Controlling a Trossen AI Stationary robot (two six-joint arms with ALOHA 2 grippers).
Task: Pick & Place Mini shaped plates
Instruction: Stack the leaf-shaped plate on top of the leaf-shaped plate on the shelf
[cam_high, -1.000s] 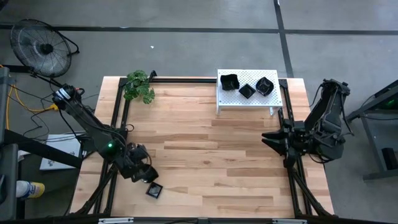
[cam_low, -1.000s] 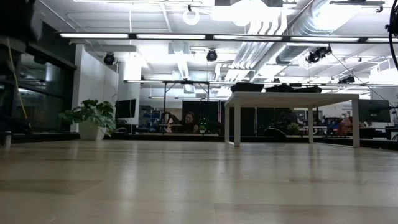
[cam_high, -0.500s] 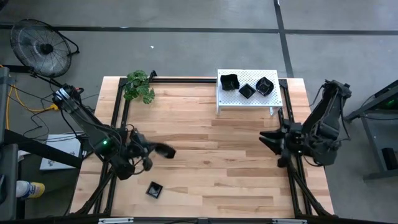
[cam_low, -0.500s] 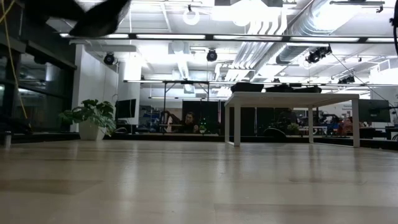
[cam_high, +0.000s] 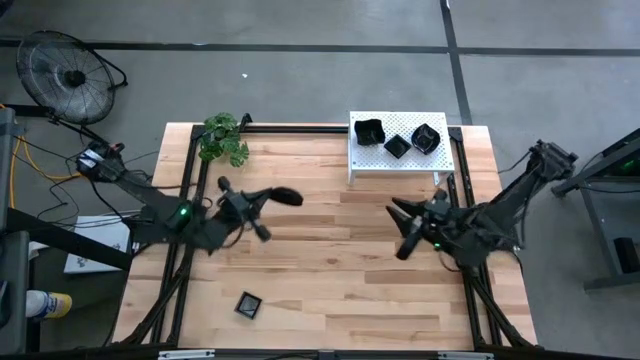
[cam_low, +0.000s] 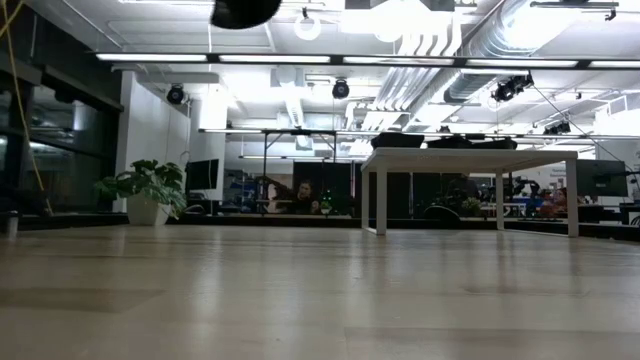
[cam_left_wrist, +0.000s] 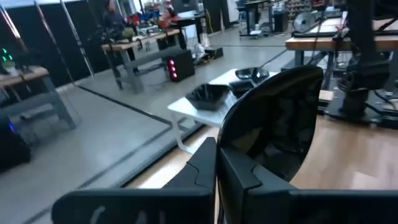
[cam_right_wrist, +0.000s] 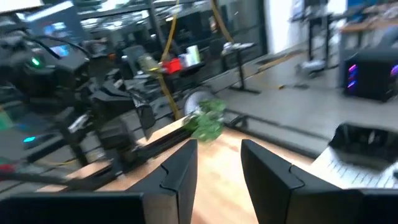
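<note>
Now the left claw (cam_high: 272, 200) has swung up from the lower left of the high view to left of centre, and it's carrying a plate (cam_high: 287, 196). In the left wrist view the glossy black plate (cam_left_wrist: 273, 127) stands pinched between the two dark fingers (cam_left_wrist: 239, 177), held on edge. So one pick is done, and the carry toward the white rack (cam_high: 401, 163) at the upper right looks to be under way (my reading, going by the direction of travel).

Left behind on the wooden surface (cam_high: 330, 260), a second small square plate (cam_high: 247, 305) sits at the lower left, well apart from both arms. Three plates (cam_high: 397, 140) already rest on the rack.

The right claw (cam_high: 402, 228) has moved too, reaching from the right edge in toward centre right. Its fingers (cam_right_wrist: 180, 171) stand spread with nothing between them in the right wrist view. That may mean a handover or a pick of its own; these views cannot settle it. In the low view only a dark shape (cam_low: 243, 11) shows at the top left.
</note>
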